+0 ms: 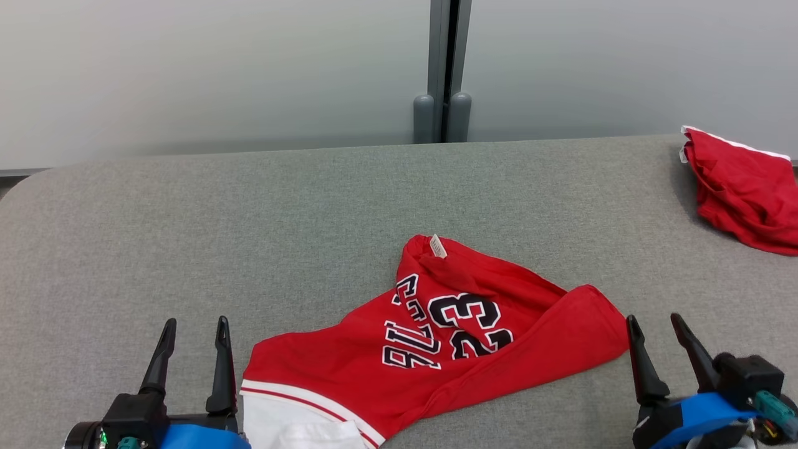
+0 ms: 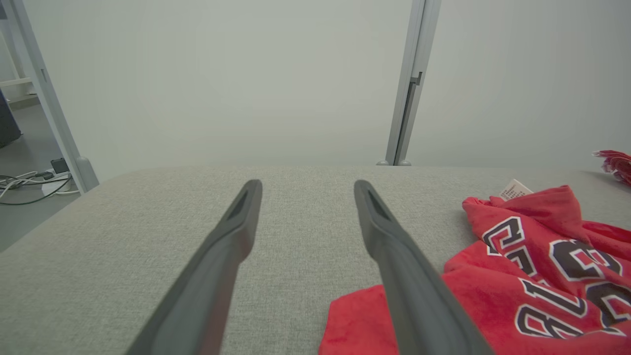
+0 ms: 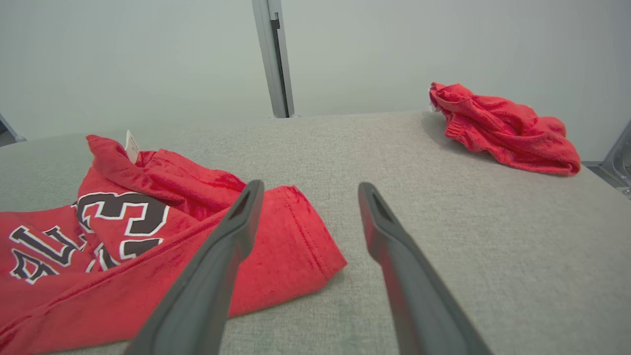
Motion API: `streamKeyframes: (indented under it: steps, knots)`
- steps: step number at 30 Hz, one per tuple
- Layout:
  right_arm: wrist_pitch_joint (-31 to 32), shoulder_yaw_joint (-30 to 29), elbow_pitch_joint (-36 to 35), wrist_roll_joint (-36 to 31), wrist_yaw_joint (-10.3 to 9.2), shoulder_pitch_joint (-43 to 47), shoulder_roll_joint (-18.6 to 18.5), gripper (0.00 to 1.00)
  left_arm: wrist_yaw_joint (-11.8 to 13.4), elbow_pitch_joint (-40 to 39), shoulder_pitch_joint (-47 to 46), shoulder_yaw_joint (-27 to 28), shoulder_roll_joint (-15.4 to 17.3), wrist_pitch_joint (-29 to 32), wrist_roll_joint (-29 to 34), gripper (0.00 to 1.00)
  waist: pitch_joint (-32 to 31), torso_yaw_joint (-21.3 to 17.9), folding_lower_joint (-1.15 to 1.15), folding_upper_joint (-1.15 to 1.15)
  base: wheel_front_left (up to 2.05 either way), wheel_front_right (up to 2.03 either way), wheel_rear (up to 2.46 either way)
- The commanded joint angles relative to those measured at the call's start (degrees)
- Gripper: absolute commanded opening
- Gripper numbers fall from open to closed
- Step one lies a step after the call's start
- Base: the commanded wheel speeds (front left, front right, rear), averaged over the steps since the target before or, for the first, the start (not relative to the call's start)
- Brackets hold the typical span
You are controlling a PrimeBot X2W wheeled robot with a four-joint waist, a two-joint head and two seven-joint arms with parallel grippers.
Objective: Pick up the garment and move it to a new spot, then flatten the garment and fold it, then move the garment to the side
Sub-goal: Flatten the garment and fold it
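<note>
Even diffuse light, soft shadows; wrist views' near fingers [image 2: 207, 276] blurred.

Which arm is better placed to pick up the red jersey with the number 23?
Probably the right. The right gripper is open, and one end of the jersey lies just beside its fingertips. The left gripper is open too, but the jersey lies off to the side, nearer the base of its fingers.
</note>
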Motion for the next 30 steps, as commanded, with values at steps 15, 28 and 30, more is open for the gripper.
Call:
streamKeyframes:
  steps: [15,28,30]
  knots:
    - [10.5,10.3,10.6,4.6,0.02,-15.4,-9.2,1.00,-0.5,-0.1,-3.5,-1.3,-0.4,-0.1,0.2,1.00,4.1,3.4,0.00,0.00,0.00,0.00,0.00]
    - [15.2,19.3,21.4,13.1,0.03,-19.7,-11.7,0.00,-0.6,0.3,-5.2,-2.9,-0.4,-0.1,-1.0,1.00,6.4,5.9,0.00,0.00,0.00,0.00,0.00]
    - [13.7,20.0,21.7,14.0,0.03,-20.7,-12.3,0.00,-0.5,0.4,-5.3,-3.3,-0.4,-0.1,-1.2,1.00,6.6,6.1,0.00,0.00,0.00,0.00,0.00]
